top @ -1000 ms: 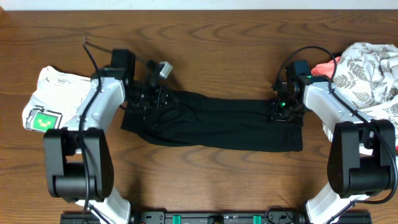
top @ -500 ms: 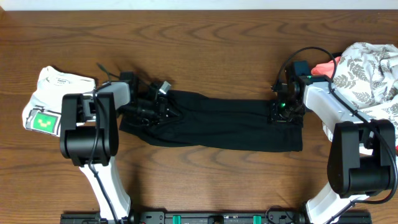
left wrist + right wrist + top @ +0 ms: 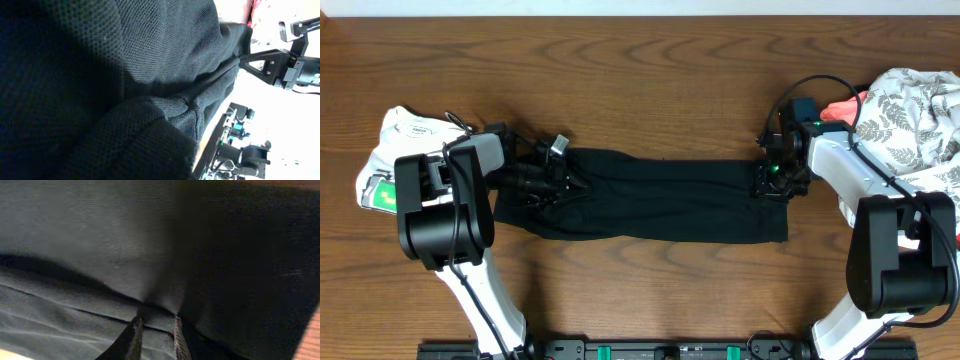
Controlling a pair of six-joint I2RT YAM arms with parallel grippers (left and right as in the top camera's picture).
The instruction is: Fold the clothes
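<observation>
Holding a garment point(image 3: 660, 200) stretched across the desk point(image 3: 650, 80), with left end effector point(image 3: 558, 180) clamped on one end and right end effector point(image 3: 770, 185) part open at the other.

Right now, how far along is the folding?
Done: the white garment at far left looks folded. In hand: the black garment, a long band, stretched between the left tool and right tool, only the left shut on its end. Left: folding it compact; the leaf-print heap at right waits.

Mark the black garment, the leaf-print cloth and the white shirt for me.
black garment point(image 3: 660, 195), overhead view, middle of the fabric
leaf-print cloth point(image 3: 915, 120), overhead view, middle of the heap
white shirt point(image 3: 405, 140), overhead view, upper part
</observation>
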